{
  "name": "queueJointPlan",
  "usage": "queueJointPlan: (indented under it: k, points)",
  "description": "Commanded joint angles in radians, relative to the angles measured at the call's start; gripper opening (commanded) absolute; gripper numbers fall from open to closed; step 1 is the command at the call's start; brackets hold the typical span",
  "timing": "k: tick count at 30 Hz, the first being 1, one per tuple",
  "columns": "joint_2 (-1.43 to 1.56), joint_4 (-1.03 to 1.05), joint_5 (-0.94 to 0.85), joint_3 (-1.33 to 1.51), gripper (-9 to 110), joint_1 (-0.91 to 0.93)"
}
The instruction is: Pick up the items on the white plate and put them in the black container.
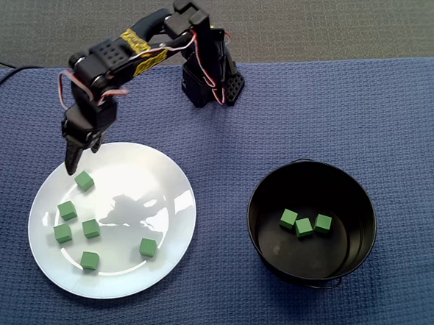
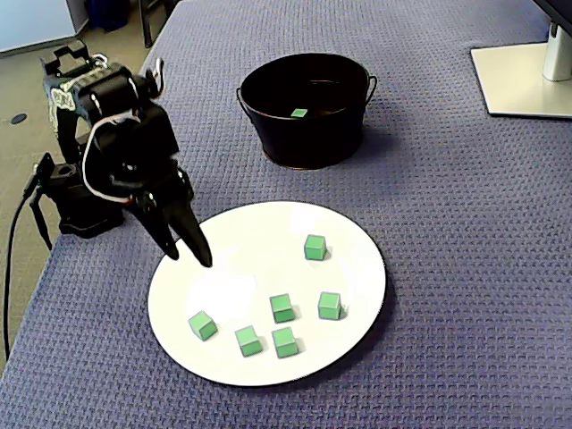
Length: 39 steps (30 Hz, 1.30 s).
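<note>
- Blue woven cloth [image 1: 361, 109] covers the table in a fixed view, with grey floor beyond its far edge.
- Arm [image 1: 133, 50] reaches from its base at top centre out to the left, and the pincer [image 1: 73, 164] points down over the upper left rim of the plate [image 1: 156, 185].
- From this angle the fingers look part way apart and nothing is between them.
- Six green cubes [image 1: 91, 228] sit on the plate, and the top one lies just beside the pincer tips, apart from them.
- Bucket [image 1: 358, 198] stands to the right, well apart from the plate, with three cubes bunched on its floor.
- Over to another fixed view: the pincer [image 2: 188, 256] is seen from the side, with its two fingers [image 2: 198, 246] spread part way and a clear gap between them. It is empty.
- Tips hang over the plate's [image 2: 259, 241] left edge; they do not touch it.
- All six cubes [image 2: 281, 307] lie to the right of or below the tips, and none touches them.
- Bucket [image 2: 308, 143] is behind the plate, with one cube showing inside.
- Cable [image 2: 11, 268] trails down the left side, and a white stand [image 2: 527, 76] sits at the top right corner.
</note>
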Motion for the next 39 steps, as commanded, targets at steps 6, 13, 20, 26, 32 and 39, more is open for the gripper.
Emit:
queueJointPlan:
  k: [6, 13, 20, 26, 32, 39]
  points:
    - [-0.207, -0.054, 0.023, -0.132, 24, 0.058]
    - [-0.230, -0.110, 0.009, -0.109, 24, 0.063]
    - [-0.245, -0.150, 0.014, -0.061, 24, 0.034]
    - [-0.284, -0.156, 0.028, -0.048, 23, 0.017]
    - [-0.305, -0.186, 0.018, -0.049, 23, 0.012]
    - [-0.327, -0.160, 0.015, -0.075, 22, 0.026]
